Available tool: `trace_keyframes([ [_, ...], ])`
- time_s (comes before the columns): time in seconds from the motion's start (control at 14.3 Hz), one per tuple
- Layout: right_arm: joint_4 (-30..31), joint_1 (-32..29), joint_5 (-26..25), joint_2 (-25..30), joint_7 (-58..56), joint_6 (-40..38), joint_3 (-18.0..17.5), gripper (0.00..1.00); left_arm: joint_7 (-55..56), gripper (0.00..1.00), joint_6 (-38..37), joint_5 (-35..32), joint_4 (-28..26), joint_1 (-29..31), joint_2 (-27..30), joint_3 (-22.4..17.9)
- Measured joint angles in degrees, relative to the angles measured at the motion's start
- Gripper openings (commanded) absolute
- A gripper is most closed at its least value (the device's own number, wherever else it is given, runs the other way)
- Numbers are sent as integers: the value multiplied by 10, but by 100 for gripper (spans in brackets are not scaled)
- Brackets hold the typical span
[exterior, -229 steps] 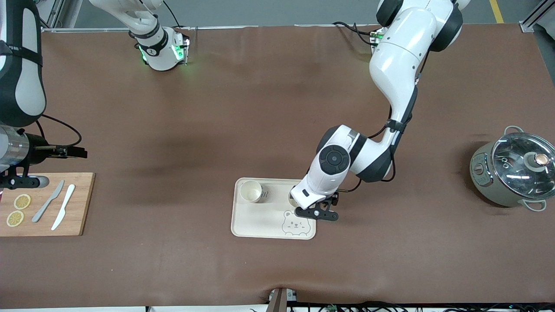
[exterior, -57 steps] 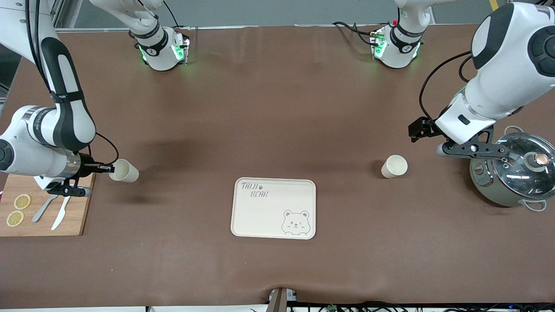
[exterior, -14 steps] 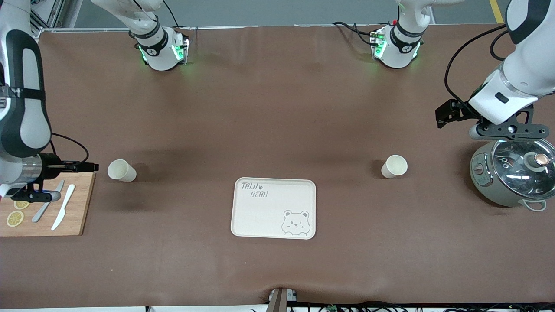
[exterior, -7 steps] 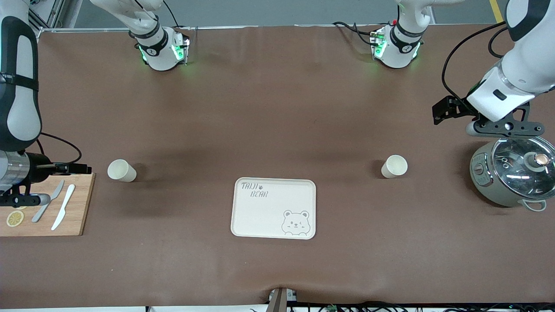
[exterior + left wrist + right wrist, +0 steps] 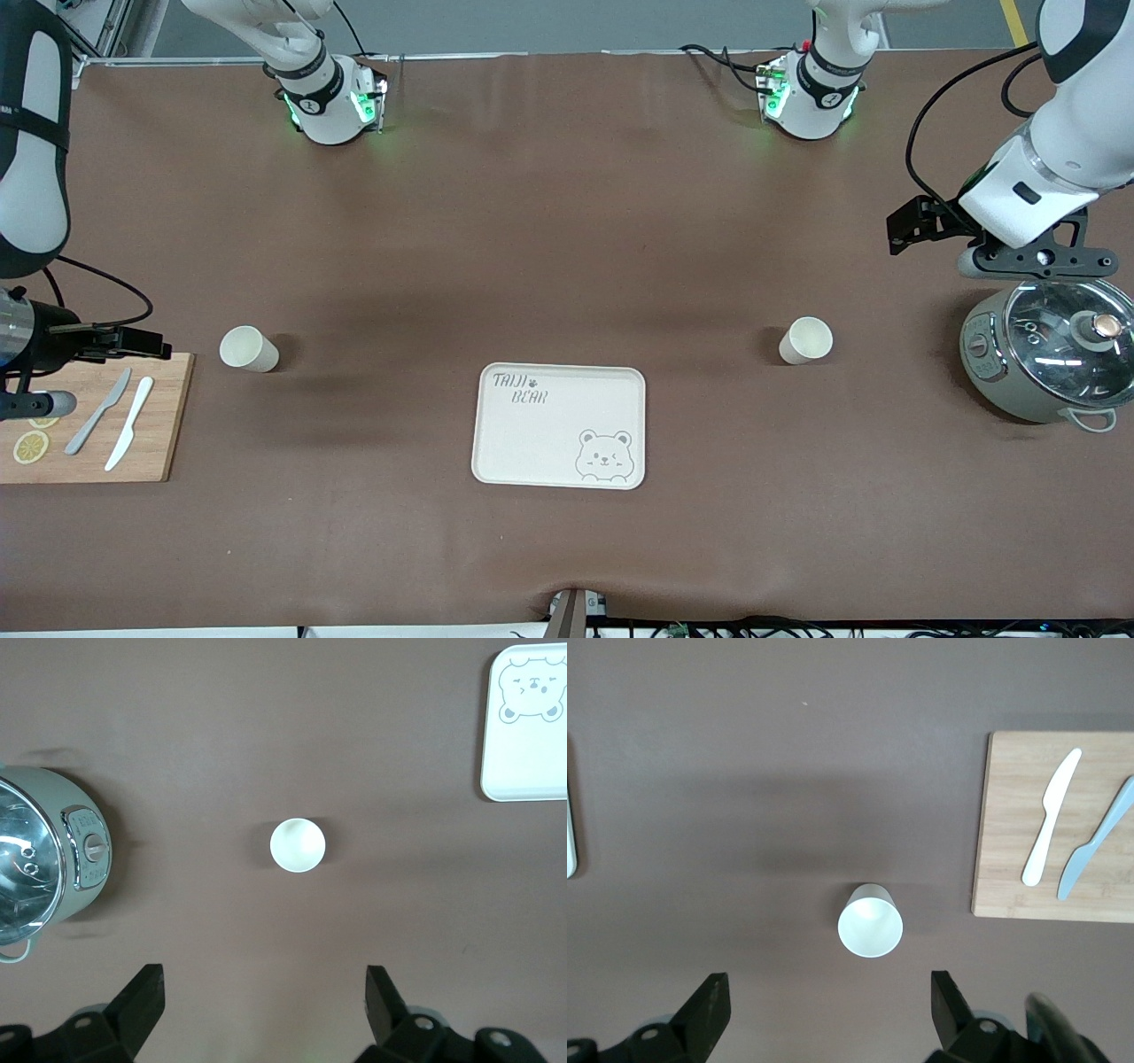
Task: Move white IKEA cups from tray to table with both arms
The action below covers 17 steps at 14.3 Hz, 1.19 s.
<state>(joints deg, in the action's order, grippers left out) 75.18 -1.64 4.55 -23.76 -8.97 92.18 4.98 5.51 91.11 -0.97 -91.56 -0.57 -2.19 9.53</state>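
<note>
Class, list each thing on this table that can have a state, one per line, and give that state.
Cup near the cutting board: upright, on the table, not held.
Cup near the pot: upright, on the table, not held.
Bear tray: nothing on it.
Pot: glass lid on.
Left gripper: open, holding nothing, high over the table beside the pot.
Right gripper: open, holding nothing, over the cutting board.

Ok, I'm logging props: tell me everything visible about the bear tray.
The bear tray is a cream rectangle with rounded corners and a low raised rim, plastic by its look. It bears a bear drawing in one corner and lettering in the corner diagonal to it. It lies flat on the brown table, nothing on it, nothing touching it.
</note>
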Motion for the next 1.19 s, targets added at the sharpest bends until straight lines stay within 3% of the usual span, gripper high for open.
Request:
trace_keyframes([
  [0.28, -12, 1, -1, 4, 0, -7, 2, 100, 0, 100, 2, 0, 0, 0, 0, 0],
  [0.63, -20, 2, -1, 52, 0, -63, 1, 100, 0, 100, 10, 0, 1, 0, 0, 0],
  [1.19, -1, 3, -3, 114, 20, -91, 4, 100, 0, 100, 14, 0, 1, -1, 0, 0],
])
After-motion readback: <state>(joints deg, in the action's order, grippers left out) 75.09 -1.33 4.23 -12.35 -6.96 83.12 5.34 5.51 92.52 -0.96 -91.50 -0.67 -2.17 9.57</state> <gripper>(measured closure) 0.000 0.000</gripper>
